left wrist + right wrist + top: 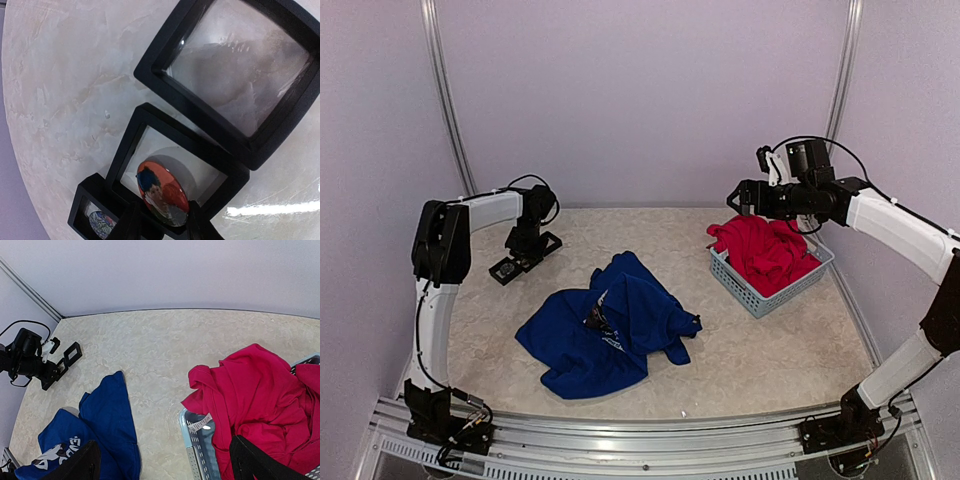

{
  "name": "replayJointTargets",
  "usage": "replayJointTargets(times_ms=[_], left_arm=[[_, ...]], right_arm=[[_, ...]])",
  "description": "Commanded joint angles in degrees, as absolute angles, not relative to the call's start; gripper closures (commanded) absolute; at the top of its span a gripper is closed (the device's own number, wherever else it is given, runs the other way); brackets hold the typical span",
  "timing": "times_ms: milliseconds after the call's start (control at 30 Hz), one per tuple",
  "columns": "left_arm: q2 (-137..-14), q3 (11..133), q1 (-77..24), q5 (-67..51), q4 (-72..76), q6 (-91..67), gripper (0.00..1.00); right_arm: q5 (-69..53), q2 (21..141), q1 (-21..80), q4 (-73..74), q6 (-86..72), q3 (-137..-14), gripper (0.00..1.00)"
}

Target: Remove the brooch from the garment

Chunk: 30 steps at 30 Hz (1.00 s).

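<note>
Left gripper straddles the brooch in the middle frame, pinch or gap unclear; best part evenly and lift straight, dragging nothing; the brooch is round, orange, with a blue-haired figure; the blue T-shirt lies crumpled mid-table; right gripper gapes empty over the basket.

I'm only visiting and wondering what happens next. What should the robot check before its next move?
1. Brooch off the blue T-shirt: ok. The brooch lies in the middle black frame.
2. Left gripper clear of the brooch: cannot tell. Its fingers flank it closely.
3. Right gripper free: ok. It is open and empty.
4. Red garment out of the way: ok. It sits in the basket.
</note>
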<state>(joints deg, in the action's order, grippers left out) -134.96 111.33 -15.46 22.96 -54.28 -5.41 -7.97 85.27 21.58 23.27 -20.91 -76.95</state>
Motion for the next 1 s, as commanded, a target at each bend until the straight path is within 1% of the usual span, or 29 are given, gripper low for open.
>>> replayJointTargets(times_ms=[0,267,400,500,633,767,800,967], left_arm=[[-132.13,112.79,-15.17,19.77,-53.59,-7.05,0.69],[-129.49,111.99,-15.14,19.78,-53.49,-7.93,0.52],[-127.9,111.91,-15.13,19.75,-52.72,-8.66,0.48],[-125.99,110.41,-15.12,19.82,-50.29,-9.46,0.42],[-121.91,106.17,-14.68,18.34,-45.54,-10.28,0.29],[-117.39,101.63,-13.89,16.99,-41.43,-10.5,0.06],[-116.58,100.35,-13.48,16.63,-40.54,-10.73,0.02],[-111.23,93.23,-10.74,14.72,-36.49,-12.0,0.01]], right_arm=[[-8.57,83.51,21.08,23.44,-21.12,-76.64,0.09],[-8.64,83.49,21.04,23.18,-21.12,-76.45,0.09],[-8.83,83.9,21.05,22.72,-21.01,-76.52,0.09],[-8.96,84.42,21.06,22.38,-21.08,-76.62,0.09],[-8.32,85.04,20.89,21.88,-20.49,-76.4,0.09],[-9.64,85.62,18.64,20.59,-20.61,-75.05,0.07],[-9.76,85.83,18.04,20.36,-20.38,-74.7,0.07],[-7.91,86.47,14.9,20.63,-17.43,-73.4,0.07]])
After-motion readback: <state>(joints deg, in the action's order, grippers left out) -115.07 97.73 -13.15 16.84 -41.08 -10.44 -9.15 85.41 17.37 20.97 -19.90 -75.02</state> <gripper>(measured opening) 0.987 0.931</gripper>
